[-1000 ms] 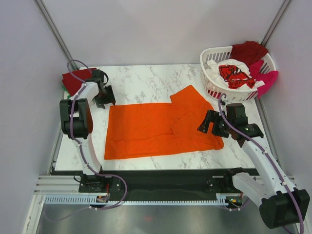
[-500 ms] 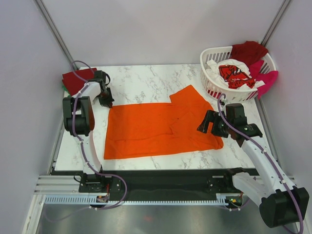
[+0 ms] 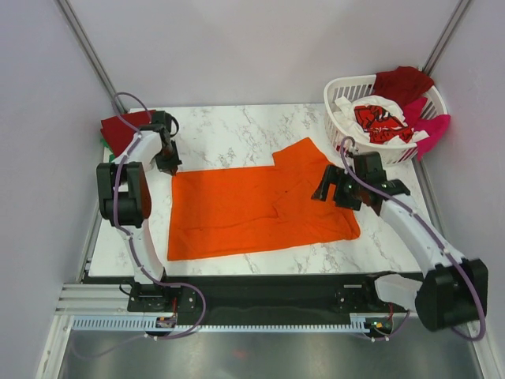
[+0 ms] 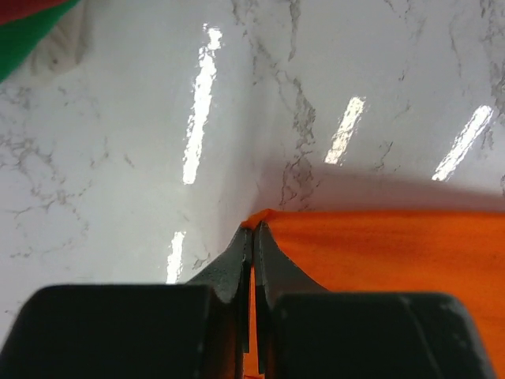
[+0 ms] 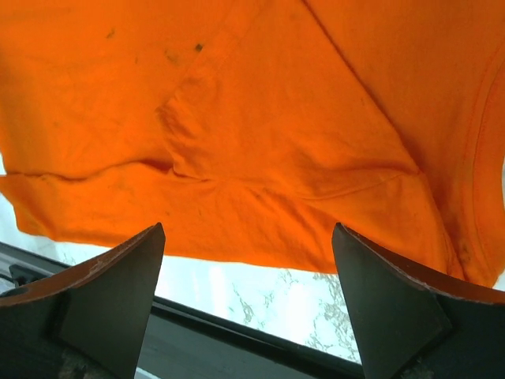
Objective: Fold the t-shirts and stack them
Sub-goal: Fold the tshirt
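Observation:
The bright orange t-shirt (image 3: 252, 209) lies spread flat across the middle of the marble table (image 3: 229, 130). My left gripper (image 3: 169, 164) is at the shirt's far left corner. In the left wrist view its jaws (image 4: 252, 230) are shut on that orange corner (image 4: 272, 215), with cloth showing between the fingers. My right gripper (image 3: 327, 188) hovers open over the shirt's right side near the sleeve. The right wrist view has both fingers wide apart above the orange cloth (image 5: 260, 118), holding nothing. More t-shirts fill the basket: white with red print (image 3: 379, 118), dark red (image 3: 402, 81), magenta (image 3: 434, 126).
The white slatted laundry basket (image 3: 346, 96) stands at the back right corner. A dark red shirt (image 3: 120, 130) on a green one (image 3: 102, 144) lies at the back left, just behind my left gripper. The table's near edge (image 5: 237, 324) shows below the right fingers.
My left gripper has shut on the orange shirt's far left corner. The right arm has moved back and left over the shirt's right side, still open.

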Robot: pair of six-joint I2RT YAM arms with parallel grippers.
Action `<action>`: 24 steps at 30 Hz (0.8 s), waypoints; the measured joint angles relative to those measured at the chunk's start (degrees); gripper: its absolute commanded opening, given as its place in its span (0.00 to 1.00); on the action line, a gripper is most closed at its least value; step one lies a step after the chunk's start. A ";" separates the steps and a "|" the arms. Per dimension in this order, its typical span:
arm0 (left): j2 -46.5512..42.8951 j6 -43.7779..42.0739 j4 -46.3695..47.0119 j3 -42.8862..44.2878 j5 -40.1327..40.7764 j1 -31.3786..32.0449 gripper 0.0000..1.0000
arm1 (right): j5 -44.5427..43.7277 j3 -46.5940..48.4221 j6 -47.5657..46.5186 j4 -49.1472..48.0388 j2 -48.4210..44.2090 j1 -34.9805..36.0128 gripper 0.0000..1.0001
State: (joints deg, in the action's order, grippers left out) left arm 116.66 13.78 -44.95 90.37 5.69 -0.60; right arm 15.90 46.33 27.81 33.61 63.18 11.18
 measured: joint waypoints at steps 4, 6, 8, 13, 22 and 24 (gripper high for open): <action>-3.63 0.00 -0.94 -1.70 3.39 0.00 0.02 | -3.58 11.47 0.66 -1.49 13.70 3.30 0.95; -4.87 0.02 -1.70 -2.62 5.35 0.00 0.02 | -5.66 18.16 0.87 -2.82 20.44 4.94 0.94; -5.22 0.00 -2.12 -2.84 6.51 -0.02 0.02 | -7.80 25.70 0.92 -3.72 26.97 6.08 0.94; -4.90 0.00 -2.49 -3.02 6.36 -0.09 0.02 | -14.51 46.18 -0.44 -5.03 44.13 6.32 0.92; -1.95 0.02 -2.71 -3.02 1.99 -0.09 0.02 | -23.21 78.16 -5.88 -1.36 74.79 6.16 0.87; -1.95 0.02 -2.73 -2.99 1.33 -0.09 0.02 | -24.81 80.35 -6.67 0.02 78.23 6.16 0.85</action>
State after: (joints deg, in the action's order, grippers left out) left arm 114.72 13.80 -47.68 87.37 7.03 -0.69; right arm -8.91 126.67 21.15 33.63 141.40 17.34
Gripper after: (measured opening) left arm 0.033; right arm 0.867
